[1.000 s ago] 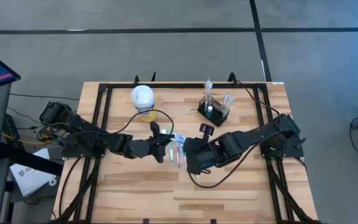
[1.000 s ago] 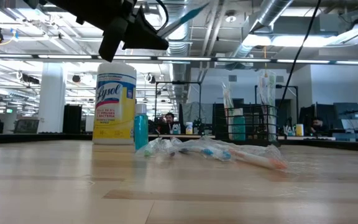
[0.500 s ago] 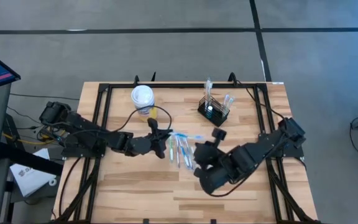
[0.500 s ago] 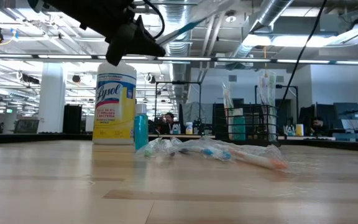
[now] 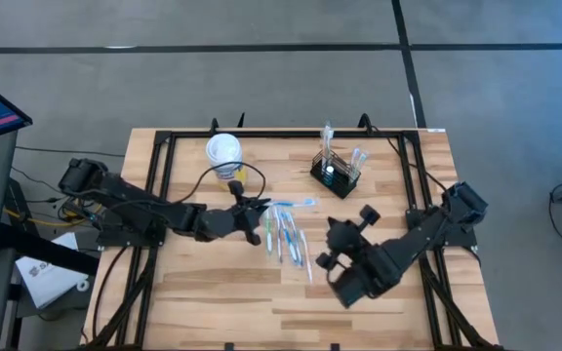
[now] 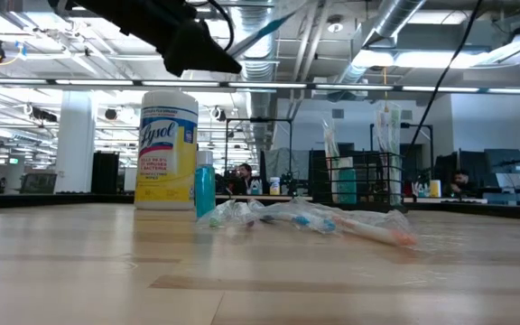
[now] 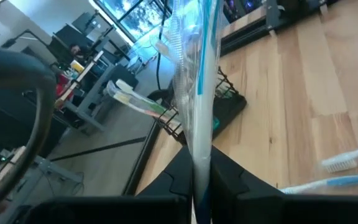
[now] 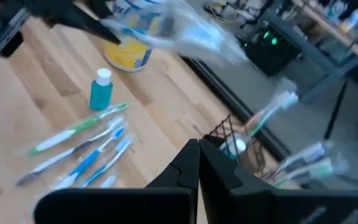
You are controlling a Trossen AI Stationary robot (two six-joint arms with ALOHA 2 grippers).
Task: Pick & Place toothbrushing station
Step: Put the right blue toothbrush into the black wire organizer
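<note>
The black wire-mesh caddy [image 5: 335, 172] stands at the far right of the table with several wrapped toothbrushes upright in it; it also shows in the low view [image 6: 368, 181]. My left gripper [image 5: 254, 209] is above the table's middle, shut on a wrapped blue toothbrush [image 5: 295, 203]. My right gripper [image 5: 332, 244] is shut and empty, to the near right of several wrapped toothbrushes [image 5: 287, 236] lying flat on the table. My left gripper pinches one end of the wrapped toothbrush [image 7: 199, 163] between its two fingers. The fingers come from the table's left, and the brush runs on beyond them toward the right. It is lifted clear of the table and slants a little upward [image 6: 273, 23].
A white-lidded yellow wipes canister [image 5: 223, 154] stands at the far middle-left, with a small teal bottle [image 8: 100, 91] beside it. A black frame [image 5: 160, 146] runs along the table's far and side edges. Bare wood lies along the near edge.
My right gripper has drawn back from the toothbrushes toward the table's near right. My left gripper has stayed above the middle and turned the wrapped toothbrush, which now points toward the right edge. The loose toothbrushes now lie uncovered.
</note>
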